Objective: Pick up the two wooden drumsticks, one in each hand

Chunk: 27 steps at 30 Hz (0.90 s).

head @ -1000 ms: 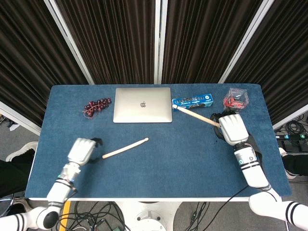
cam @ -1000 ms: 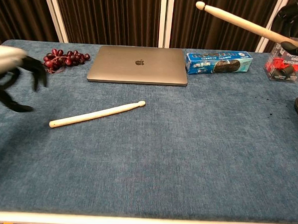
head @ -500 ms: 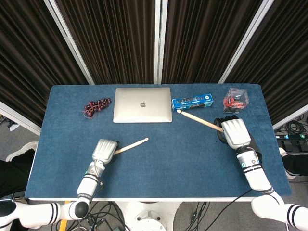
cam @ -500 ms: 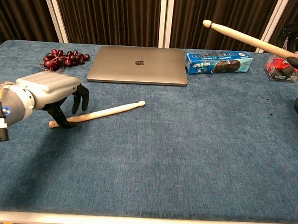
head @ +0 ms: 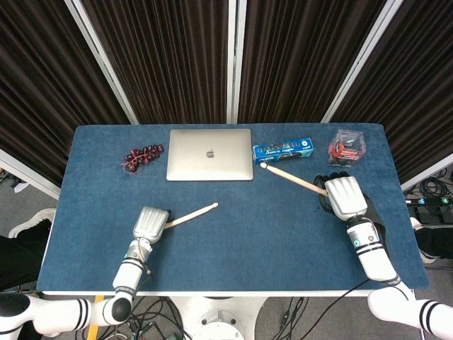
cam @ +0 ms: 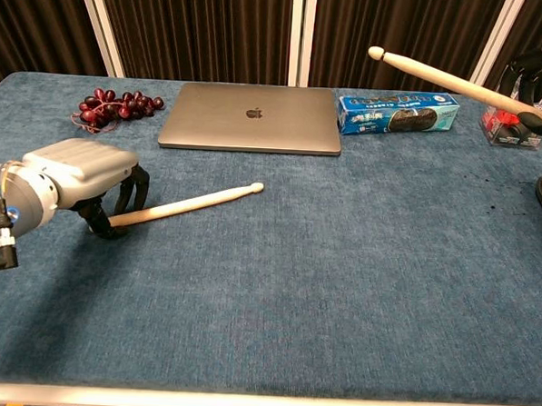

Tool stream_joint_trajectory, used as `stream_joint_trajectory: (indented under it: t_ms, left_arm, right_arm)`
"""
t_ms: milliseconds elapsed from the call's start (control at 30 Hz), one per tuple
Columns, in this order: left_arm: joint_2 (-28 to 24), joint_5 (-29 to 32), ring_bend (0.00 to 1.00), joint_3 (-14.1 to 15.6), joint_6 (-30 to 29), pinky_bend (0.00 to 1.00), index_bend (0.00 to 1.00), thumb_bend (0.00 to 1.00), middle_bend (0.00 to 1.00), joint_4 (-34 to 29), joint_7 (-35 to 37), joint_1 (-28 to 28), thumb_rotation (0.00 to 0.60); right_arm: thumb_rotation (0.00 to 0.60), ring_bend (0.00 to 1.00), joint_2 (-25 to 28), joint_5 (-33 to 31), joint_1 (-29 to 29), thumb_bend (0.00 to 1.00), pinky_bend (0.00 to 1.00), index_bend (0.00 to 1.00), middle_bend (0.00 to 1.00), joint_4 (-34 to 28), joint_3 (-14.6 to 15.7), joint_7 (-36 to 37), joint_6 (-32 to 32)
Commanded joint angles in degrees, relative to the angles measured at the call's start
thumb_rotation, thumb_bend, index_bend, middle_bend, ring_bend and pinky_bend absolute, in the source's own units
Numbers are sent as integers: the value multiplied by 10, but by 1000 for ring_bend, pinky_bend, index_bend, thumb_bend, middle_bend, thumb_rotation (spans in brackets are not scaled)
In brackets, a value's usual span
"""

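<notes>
One wooden drumstick [head: 192, 213] [cam: 191, 202] lies on the blue table [head: 269, 234], its tip pointing toward the laptop. My left hand [head: 151, 225] [cam: 80, 177] covers its butt end, with the fingers curled down around the handle on both sides. The stick still rests on the cloth. The other drumstick [head: 291, 178] [cam: 446, 79] is lifted above the table at the right. My right hand [head: 344, 197] [cam: 539, 92] grips its handle, and the tip points left toward the blue box.
A shut silver laptop [head: 209, 154] [cam: 250, 117] lies at the back centre, with grapes [head: 142, 156] [cam: 114, 104] to its left. A blue snack box [head: 283, 150] [cam: 398, 112] and a clear container [head: 347, 146] [cam: 510, 123] stand at the back right.
My left hand swept in from the left over the lying drumstick's butt end and curled its fingers around it. My right hand lowered its raised stick slightly.
</notes>
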State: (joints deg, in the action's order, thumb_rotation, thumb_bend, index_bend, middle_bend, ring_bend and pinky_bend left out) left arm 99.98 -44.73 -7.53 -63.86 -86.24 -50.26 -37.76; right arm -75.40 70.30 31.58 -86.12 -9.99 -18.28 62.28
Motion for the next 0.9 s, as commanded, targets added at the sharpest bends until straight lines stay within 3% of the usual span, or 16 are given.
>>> stream_joint_trajectory:
  t_ms: [33, 467, 667, 767, 900]
  left_arm:
    - [0, 4, 818, 1, 1, 938, 463, 298, 518, 1, 2, -2, 600]
    - [-1, 4, 825, 13, 7, 938, 506, 395, 542, 10, 16, -9, 600]
    - [-6, -20, 836, 20, 4, 938, 562, 469, 603, 14, 40, -4, 600]
    - [-17, -44, 840, 26, 8, 939, 597, 500, 637, 11, 69, 2, 600]
    - [-44, -100, 841, 30, 27, 943, 637, 512, 679, 5, 179, 24, 600]
  right_arm:
    - [600, 391, -1, -1, 0, 732, 362, 572, 593, 1, 1, -2, 0]
    - [600, 391, -3, -9, 1, 732, 362, 572, 593, 0, 4, -9, -2]
    - [600, 391, -3, -10, -2, 734, 362, 572, 593, -3, 6, -5, 1]
    - [600, 391, -3, -6, -7, 736, 362, 572, 592, -5, 6, 5, 9]
    - [600, 395, -3, 5, -23, 748, 362, 571, 593, -5, 11, 44, 24]
